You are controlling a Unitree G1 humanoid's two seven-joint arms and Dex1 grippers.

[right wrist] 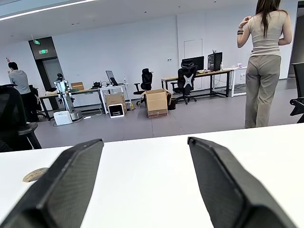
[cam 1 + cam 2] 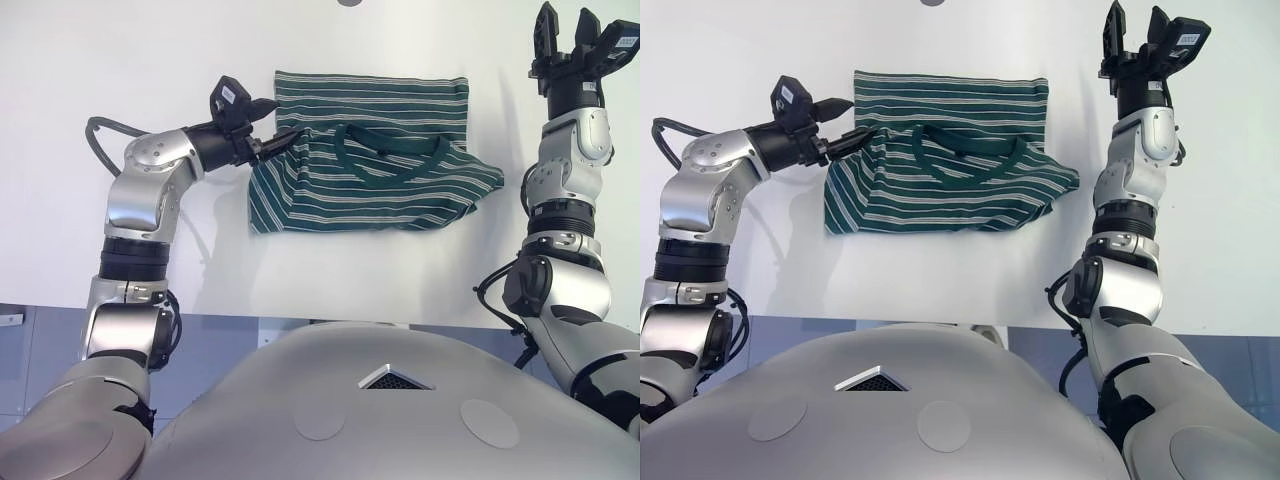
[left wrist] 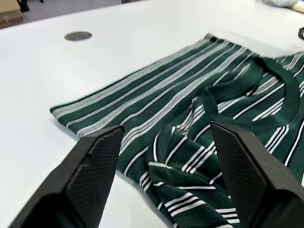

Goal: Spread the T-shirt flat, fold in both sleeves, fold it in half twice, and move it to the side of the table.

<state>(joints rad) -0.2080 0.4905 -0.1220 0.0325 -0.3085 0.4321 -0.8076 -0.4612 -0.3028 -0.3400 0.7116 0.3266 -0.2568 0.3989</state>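
Watching the T-shirt (image 2: 375,165): I see a dark green shirt with white stripes lying partly folded on the white table (image 2: 120,60), about mid-table and toward the far side.
Shirt shape: the far part lies as a flat rectangle. The near layer is looser, its right corner sticks out past the rectangle, and its left edge is bunched into wrinkles.
Collar (image 2: 390,155): it faces up, a dark green curve near the middle of the shirt.
Left gripper (image 2: 282,122): it sits at the shirt's left edge, pointing right toward the cloth. From the wrist view its fingers (image 3: 95,161) are spread wide with the bunched fabric just ahead between them and nothing clamped. One fingertip reaches the edge of the cloth, and I cannot tell if it touches.
Right gripper (image 2: 572,25): it is at the far right over bare table, well apart from the shirt. Its fingers (image 1: 218,180) are parted and hold nothing.
Table grommet (image 3: 78,35): a small round disc is set in the tabletop beyond the shirt's far edge.
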